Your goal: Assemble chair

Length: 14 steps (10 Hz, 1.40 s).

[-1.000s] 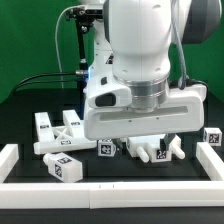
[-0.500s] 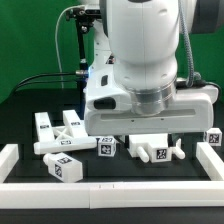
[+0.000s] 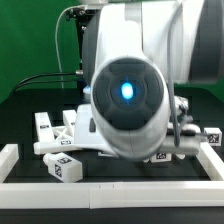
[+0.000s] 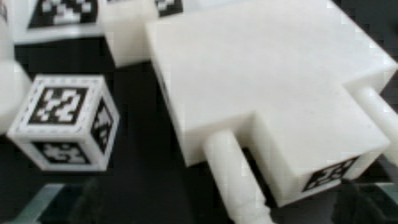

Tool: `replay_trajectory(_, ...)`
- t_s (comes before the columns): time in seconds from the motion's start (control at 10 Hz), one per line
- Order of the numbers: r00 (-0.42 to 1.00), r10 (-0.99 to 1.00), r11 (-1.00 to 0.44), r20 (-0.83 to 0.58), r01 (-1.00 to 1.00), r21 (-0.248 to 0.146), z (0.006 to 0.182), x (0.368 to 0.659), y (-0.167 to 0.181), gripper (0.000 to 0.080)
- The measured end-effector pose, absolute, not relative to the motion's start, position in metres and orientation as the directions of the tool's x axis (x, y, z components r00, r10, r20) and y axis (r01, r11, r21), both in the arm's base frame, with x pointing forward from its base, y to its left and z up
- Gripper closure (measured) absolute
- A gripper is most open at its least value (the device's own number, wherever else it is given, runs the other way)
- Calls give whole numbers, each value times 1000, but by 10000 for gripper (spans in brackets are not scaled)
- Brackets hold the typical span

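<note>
The bulky white robot arm hides its gripper, which is released, not clenched. On the black table beneath, the white pegged plastic chair panel lies near a small tagged white cube; descending off-centre could shove either.

Narrow dark gap, seemingly free, between tagged cube and pegged panel
</note>
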<state>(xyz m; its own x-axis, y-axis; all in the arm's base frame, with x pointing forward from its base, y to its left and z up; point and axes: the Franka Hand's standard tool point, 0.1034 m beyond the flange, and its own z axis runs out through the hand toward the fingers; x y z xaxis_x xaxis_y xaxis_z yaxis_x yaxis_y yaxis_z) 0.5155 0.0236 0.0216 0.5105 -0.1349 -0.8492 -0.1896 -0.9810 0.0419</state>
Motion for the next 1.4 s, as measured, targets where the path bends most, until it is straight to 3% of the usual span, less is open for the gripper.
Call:
replay_trajectory(0.1,465,-127,-982,-876,-185,44,20,513,21,150)
replay_trajectory(0.9,509,-127,-984,-851,-173,44,4,515,34,154)
replay_trajectory(1.0,509,-128,-984,-851,-174,44,4,515,34,321)
replay_trajectory(1.1,509,-128,-984,-851,-174,44,4,515,34,321)
replay_trajectory(1.2,509,-128,-984,-851,-174,44,4,515,33,475)
replay_trajectory(1.3,508,-128,-984,-852,-175,44,4,515,33,475)
replay_trajectory(1.4,507,-128,-983,-853,-176,43,5,515,33,683)
